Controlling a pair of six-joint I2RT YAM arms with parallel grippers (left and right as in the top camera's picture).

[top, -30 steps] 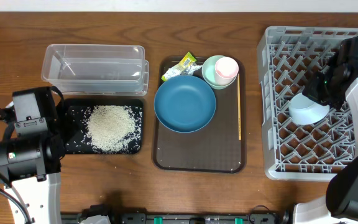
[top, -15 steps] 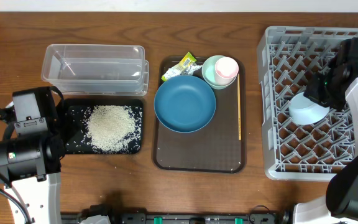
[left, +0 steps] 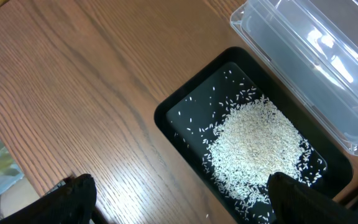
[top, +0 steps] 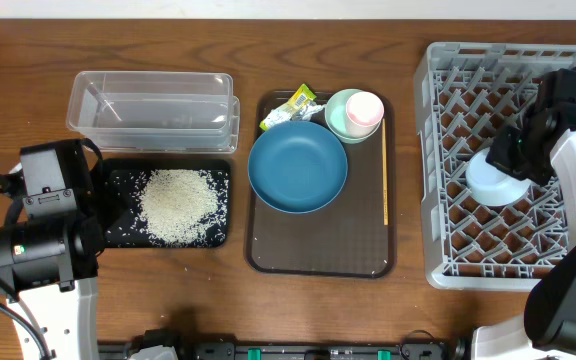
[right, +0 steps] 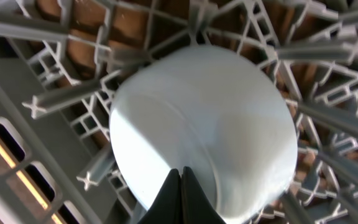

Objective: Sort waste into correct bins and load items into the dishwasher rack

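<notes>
**Desk [top: 28, 60] contents, clock directions read from the overhead view**

1. Dishwasher rack [top: 468, 252] – a light-grey peg crate set at the 3 o'clock side of the desk.
2. Small light-blue bowl [top: 493, 180] – lodged among the pegs in the rack's 9 o'clock half, and seen large and pale in the right wrist view [right: 204, 124].
3. Right gripper [right: 180, 186] – positioned over the rack at the bowl's 2 o'clock edge [top: 516, 155]. Its jaws are drawn together to a hairline seam at the bowl's near edge, and they only press against the bowl there, with nothing pinched between them.
4. Left gripper [left: 185, 199] – held above the desk at 8 o'clock, with its jaws spread wide and nothing between them.
5. Black tray [top: 118, 182] – placed at 9 o'clock. The heap of white rice [top: 178, 205] is contained in it, with stray grains scattered around the heap [left: 253, 149].
6. Clear tub [top: 153, 76] – set just beside the black tray's 12 o'clock edge.
7. Brown serving tray [top: 318, 258] – placed at the centre of the desk.
8. Dark-blue plate [top: 298, 167] – laid on the brown serving tray.
9. Mint-green bowl [top: 336, 118] – placed at the plate's 1 o'clock, with the pink cup [top: 364, 108] seated inside it.
10. Snack wrapper [top: 293, 105] – tucked at the plate's 12 o'clock, beside the mint-green bowl.
11. Chopstick [top: 385, 180] – laid along the brown serving tray's 3 o'clock edge.
</notes>
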